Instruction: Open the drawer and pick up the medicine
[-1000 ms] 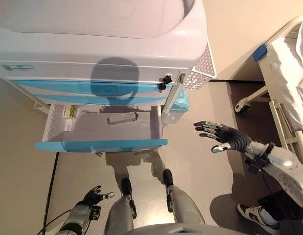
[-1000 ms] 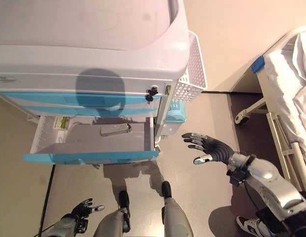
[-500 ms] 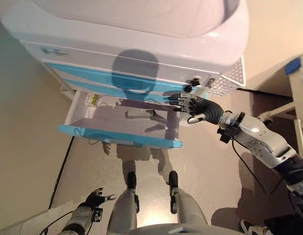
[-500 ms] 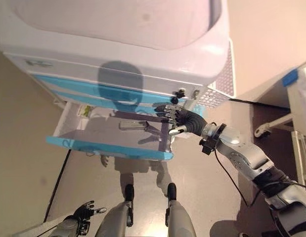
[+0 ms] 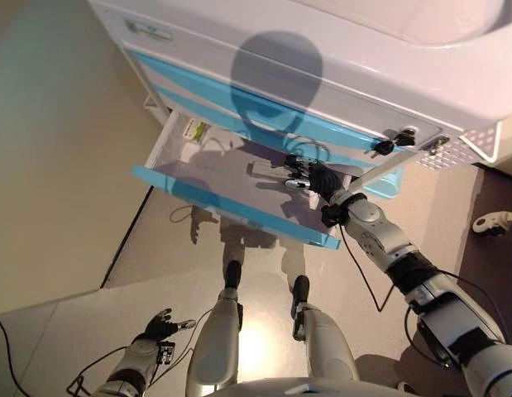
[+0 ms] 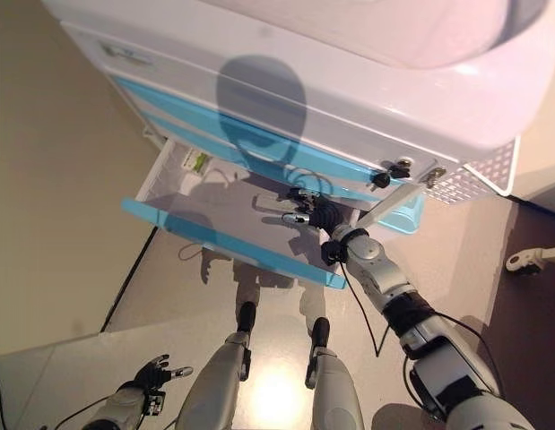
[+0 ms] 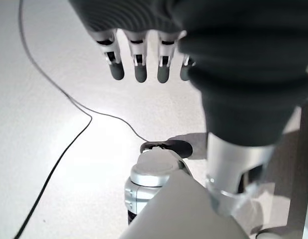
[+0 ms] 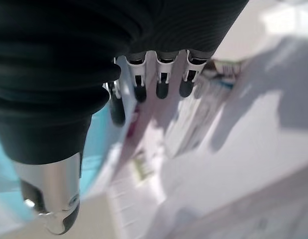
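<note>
Floor: pale beige floor [image 5: 65, 149] under a white medical cart with blue drawer fronts [image 5: 338, 74].
Drawer: bottom blue-fronted drawer [image 5: 231, 207] pulled out.
Medicine: small grey flat medicine pack [image 5: 268, 170] lying inside the drawer.
Right hand [image 5: 309, 176]: inside the drawer at the pack, fingers extended, holding nothing.
Left hand [image 5: 159, 327]: low beside the robot, fingers relaxed, empty.

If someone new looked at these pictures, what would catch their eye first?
First, the open blue-fronted drawer at the bottom of the white cart, with the right hand reaching inside, open, beside the flat grey medicine pack. The left hand hangs open, beside the robot's leg.
</note>
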{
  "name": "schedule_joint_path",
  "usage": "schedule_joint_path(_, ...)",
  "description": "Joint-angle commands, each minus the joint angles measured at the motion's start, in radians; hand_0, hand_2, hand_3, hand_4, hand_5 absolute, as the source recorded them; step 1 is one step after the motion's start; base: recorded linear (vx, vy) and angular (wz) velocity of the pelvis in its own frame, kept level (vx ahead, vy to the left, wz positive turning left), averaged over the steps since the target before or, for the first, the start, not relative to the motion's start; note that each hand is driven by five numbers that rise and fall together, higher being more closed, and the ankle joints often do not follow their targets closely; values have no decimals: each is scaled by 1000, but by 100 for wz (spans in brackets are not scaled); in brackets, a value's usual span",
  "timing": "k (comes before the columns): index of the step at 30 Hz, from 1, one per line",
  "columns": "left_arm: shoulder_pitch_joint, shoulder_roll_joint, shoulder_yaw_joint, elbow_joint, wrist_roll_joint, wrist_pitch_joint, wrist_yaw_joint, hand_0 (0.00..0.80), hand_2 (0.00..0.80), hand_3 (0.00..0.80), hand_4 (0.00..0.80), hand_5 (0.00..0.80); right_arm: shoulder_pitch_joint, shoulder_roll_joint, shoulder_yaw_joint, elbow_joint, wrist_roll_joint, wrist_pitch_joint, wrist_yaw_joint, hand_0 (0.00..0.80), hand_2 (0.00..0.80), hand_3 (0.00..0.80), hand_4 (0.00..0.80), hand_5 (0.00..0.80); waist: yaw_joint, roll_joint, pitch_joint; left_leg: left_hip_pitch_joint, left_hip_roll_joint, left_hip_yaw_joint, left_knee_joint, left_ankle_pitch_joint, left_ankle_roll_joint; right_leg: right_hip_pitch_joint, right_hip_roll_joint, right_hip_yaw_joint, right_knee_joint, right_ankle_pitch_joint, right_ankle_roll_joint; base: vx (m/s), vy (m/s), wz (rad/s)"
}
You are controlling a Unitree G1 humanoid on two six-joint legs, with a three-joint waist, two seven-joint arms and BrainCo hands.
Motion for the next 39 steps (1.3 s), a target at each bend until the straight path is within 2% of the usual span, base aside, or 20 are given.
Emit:
schedule_joint_path(1,-2,30,-15,11,-17,4,24,0,0,0,0,0,-25,11,-33,-54,-60,-57,-31,0,0,0,0,0,4,-24,-16,-14,-73,46,41,-34,46,-31,-1,19,11,64,0,6,-26,23)
schedule_joint_path(4,-10,22,-26,-2,-16,2,43,0,0,0,0,0,-44,15,-31,-59,-252,-79,-104,0,0,0,0,0,10,-11,4,-32,-78,26,42,-26,43,-48,-7,0,32,53,-5,4,-29,11)
schedule_joint_path(5,-10,22,-26,-2,-16,2,43,0,0,0,0,0,-44,15,-31,-59,-252,-79,-104,0,0,0,0,0,9,-11,4,-32,-78,26,42,-26,43,-48,-7,0,32,53,-5,0,-20,10)
schedule_joint_path(8,-19,16,-32,-20,-6,-3,62,0,0,0,0,0,-50,-8,-22,-89,-413,-95,-158,0,0,0,0,0,10,-2,19,-45,-82,12,48,-25,42,-59,-9,-6,52,40,-8,3,-28,11)
schedule_joint_path(12,-32,7,-38,-44,0,-10,88,0,0,0,0,0,-71,-41,5,-159,-638,-96,-211,0,0,0,0,0,13,2,31,-58,-89,2,59,-30,42,-69,-13,-12,70,27,-11,5,-24,13)
schedule_joint_path(13,-32,6,-38,-44,0,-10,88,0,0,0,0,0,-71,-41,5,-159,-639,-96,-211,0,0,0,0,0,13,2,31,-58,-89,1,59,-30,42,-69,-13,-13,70,27,-11,8,-22,4)
schedule_joint_path(14,-36,0,-45,-57,1,-15,102,0,0,0,0,0,-75,-53,24,-177,-734,-93,-235,0,0,0,0,0,14,7,36,-63,-91,-6,61,-30,41,-72,-16,-16,80,20,-12,4,-24,5)
schedule_joint_path(17,-43,-6,-56,-71,6,-17,117,0,0,0,0,0,-75,-64,49,-191,-845,-85,-259,0,0,0,0,0,14,15,43,-68,-95,-13,55,-26,38,-79,-17,-17,87,15,-13,-3,-26,10)
schedule_joint_path(20,-51,-15,-70,-89,-1,-18,126,0,0,0,0,0,-77,-65,72,-178,-925,-63,-269,0,0,0,0,0,11,23,47,-74,-97,-20,51,-20,35,-86,-18,-19,91,12,-16,-4,-15,13)
schedule_joint_path(31,-62,-37,-80,-70,-34,-17,130,0,0,0,0,0,-120,-1,113,-43,-956,-13,-274,0,0,0,0,0,12,31,55,-78,-98,-24,37,-11,33,-94,-19,-19,89,14,-16,-1,-1,0)
schedule_joint_path(39,-73,-44,-102,-88,-24,-32,148,0,0,0,0,0,-136,-27,123,-47,-1135,-5,-401,0,0,0,0,0,14,46,59,-78,-102,-28,29,-10,33,-96,-23,-19,88,15,-11,0,0,0)
